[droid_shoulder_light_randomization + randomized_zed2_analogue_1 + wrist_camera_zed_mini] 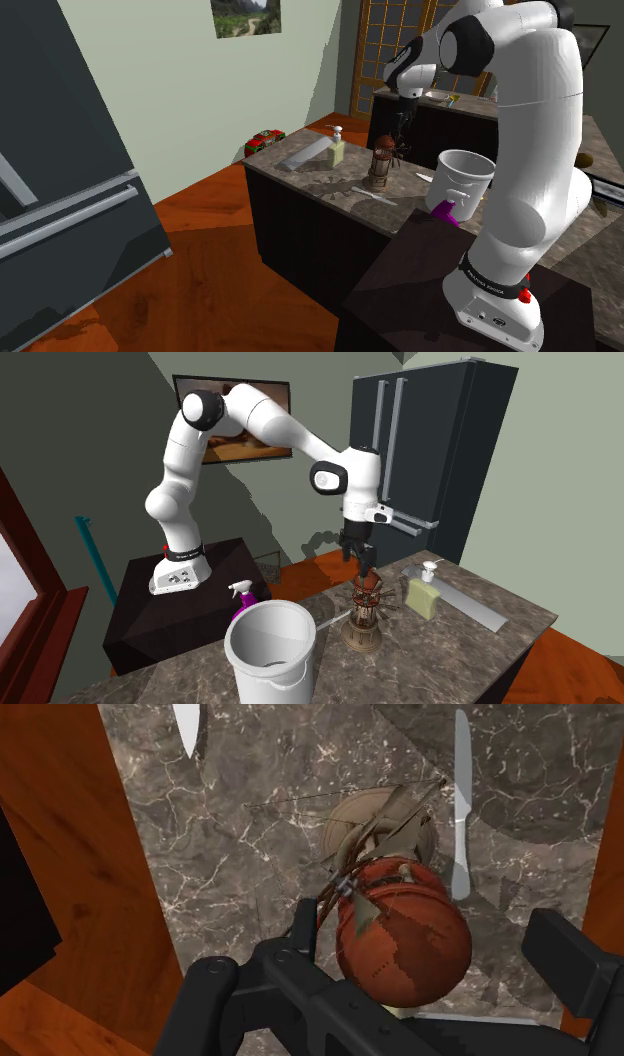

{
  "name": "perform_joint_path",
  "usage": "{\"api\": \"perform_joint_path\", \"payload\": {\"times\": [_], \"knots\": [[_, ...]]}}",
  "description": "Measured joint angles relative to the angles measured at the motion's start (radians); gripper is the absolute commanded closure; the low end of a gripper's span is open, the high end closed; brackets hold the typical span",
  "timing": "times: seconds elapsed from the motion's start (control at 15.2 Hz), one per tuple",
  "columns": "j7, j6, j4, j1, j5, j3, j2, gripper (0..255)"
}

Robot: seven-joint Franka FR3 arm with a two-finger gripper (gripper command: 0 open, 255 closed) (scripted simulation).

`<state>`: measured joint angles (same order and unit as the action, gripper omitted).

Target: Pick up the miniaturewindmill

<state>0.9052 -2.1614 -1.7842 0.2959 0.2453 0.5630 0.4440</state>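
The miniature windmill (381, 163) stands upright on the dark marble counter (330, 190). It has a reddish-brown domed cap (403, 942), thin sails and a tan round base. In the second exterior view the windmill (364, 608) is right under my gripper (361, 564). My gripper (403, 120) points straight down at the cap. In the wrist view the gripper (430, 944) is open, with the cap between its two fingers. The right finger (565, 959) stands clear of the cap. The left finger (304, 920) is close beside the sail hub.
A white bucket (464, 178) and a purple spray bottle (446, 211) stand near the stand. A soap dispenser (338, 149) and a flat grey tray (304, 156) lie beyond the windmill. A knife (460, 804) lies beside its base. A dark fridge (60, 190) fills the shoulder view's left.
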Motion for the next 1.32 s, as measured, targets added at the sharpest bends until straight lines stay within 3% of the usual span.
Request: {"api": "perform_joint_path", "payload": {"times": [0.2,0.59,0.66,1.32], "knots": [[0.031,0.006,0.073,0.043,0.038,-0.02,0.079,0],[0.046,-0.042,0.071,0.058,0.066,-0.039,0.129,0],[0.047,-0.046,0.069,0.059,0.067,-0.04,0.131,255],[0.048,-0.05,0.066,0.059,0.068,-0.039,0.129,255]]}}
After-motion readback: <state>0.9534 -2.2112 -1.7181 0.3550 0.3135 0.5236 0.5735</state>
